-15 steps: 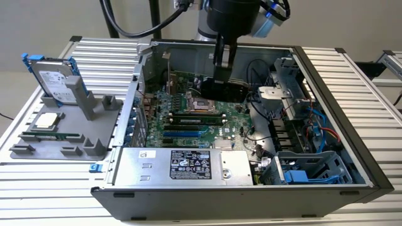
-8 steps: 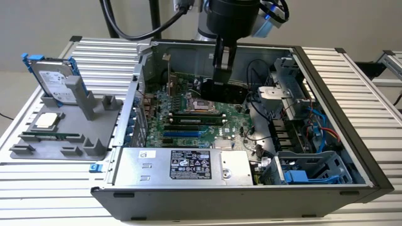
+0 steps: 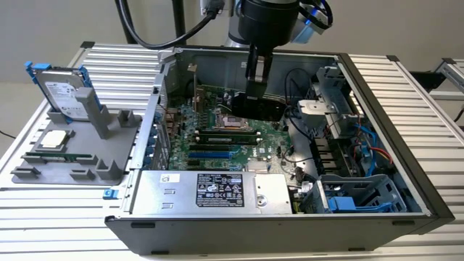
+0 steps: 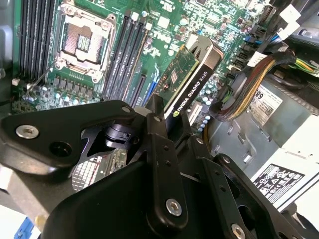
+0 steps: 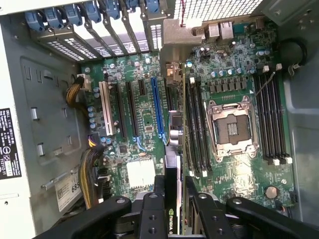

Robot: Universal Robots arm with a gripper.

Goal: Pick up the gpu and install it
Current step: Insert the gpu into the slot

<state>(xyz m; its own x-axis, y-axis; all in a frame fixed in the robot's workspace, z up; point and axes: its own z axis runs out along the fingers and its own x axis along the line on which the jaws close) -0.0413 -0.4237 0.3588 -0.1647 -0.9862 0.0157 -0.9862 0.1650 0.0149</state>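
Here the gpu [image 4: 192, 74], gripped edge-up in the hand [image 4: 167, 124] above the motherboard [image 5: 144, 107], is best kept parallel to a slot.

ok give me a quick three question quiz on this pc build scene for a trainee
1. True or false: the gpu lies on the grey holder outside the case.
2. What is the gripper shut on?
A. the silver hard drive
B. the gpu
C. a memory stick
3. Fill in: in the exterior view, the hard drive with blue rails stands upright on the holder at the exterior view's ____ of the open computer case.

Key:
1. False. The gripper holds it over the motherboard inside the case.
2. B. Both wrist views show the card clamped on edge between the fingers.
3. left
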